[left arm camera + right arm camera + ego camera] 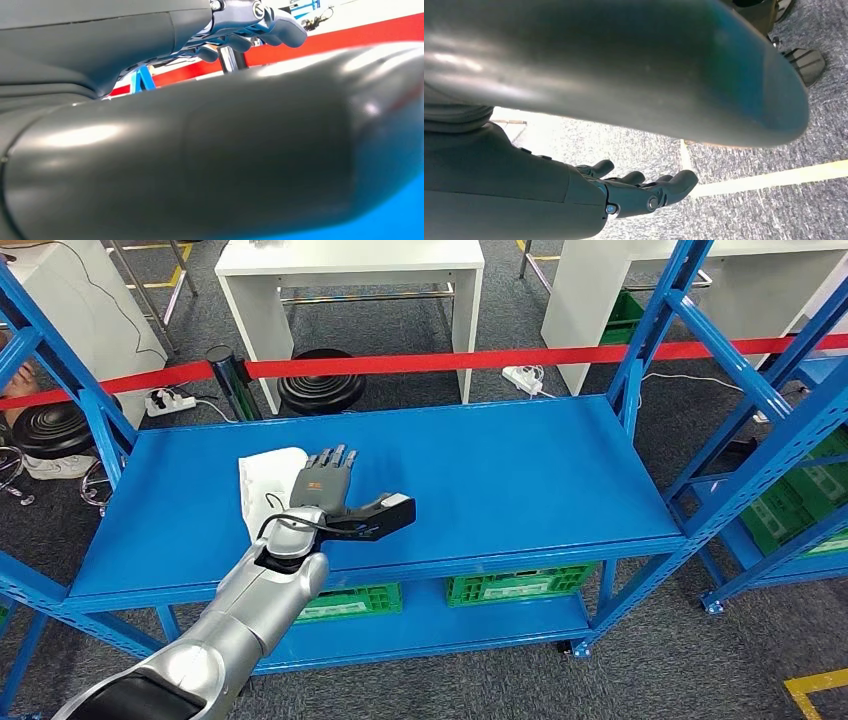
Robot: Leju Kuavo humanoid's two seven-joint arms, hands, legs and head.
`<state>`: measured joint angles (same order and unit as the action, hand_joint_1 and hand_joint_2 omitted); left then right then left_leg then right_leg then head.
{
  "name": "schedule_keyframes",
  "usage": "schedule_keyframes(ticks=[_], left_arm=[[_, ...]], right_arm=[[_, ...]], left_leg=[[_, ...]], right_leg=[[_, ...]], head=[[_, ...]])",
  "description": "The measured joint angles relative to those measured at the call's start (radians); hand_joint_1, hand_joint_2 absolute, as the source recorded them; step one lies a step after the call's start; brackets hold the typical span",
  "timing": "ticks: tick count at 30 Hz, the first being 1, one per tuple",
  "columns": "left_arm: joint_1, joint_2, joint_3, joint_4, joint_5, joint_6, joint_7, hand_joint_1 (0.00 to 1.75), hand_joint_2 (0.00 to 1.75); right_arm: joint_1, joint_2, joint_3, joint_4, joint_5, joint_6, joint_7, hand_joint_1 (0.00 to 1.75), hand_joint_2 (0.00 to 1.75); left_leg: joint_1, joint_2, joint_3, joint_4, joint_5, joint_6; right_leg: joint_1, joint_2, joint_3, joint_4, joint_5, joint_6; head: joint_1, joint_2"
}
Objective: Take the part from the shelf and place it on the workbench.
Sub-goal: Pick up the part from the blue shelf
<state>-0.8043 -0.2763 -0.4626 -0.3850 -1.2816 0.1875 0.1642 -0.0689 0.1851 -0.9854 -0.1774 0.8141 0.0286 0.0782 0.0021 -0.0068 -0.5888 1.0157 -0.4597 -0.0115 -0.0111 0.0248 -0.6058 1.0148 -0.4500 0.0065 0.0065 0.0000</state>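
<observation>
Over the blue shelf [520, 480], my left hand [325, 485] hovers, fingers spread wide, holding nothing, beside the white part [265, 485], possibly touching it. I'd lower squarely, then close. Right hand [639, 192] hangs loosely open.

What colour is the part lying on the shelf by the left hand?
White part, clearest in the head view.
</observation>
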Motion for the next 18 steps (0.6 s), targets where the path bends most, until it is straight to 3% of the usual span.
schedule_keyframes(ticks=[12,18], left_arm=[[0.000,-0.001,-0.003,-0.001,-0.002,-0.001,0.002,0.00,0.00],[0.002,-0.001,-0.029,-0.002,-0.098,-0.024,0.083,0.00,0.00]], right_arm=[[0.000,0.003,-0.001,0.000,0.000,-0.001,0.000,0.00,0.00],[0.000,0.005,-0.002,0.000,0.001,-0.001,-0.003,0.00,0.00]], left_leg=[[0.000,0.000,0.000,0.000,0.000,0.000],[0.000,0.000,0.000,0.000,0.000,0.000]], right_leg=[[0.000,0.000,0.000,0.000,0.000,0.000],[0.000,0.000,0.000,0.000,0.000,0.000]], head=[[0.000,0.000],[0.000,0.000]])
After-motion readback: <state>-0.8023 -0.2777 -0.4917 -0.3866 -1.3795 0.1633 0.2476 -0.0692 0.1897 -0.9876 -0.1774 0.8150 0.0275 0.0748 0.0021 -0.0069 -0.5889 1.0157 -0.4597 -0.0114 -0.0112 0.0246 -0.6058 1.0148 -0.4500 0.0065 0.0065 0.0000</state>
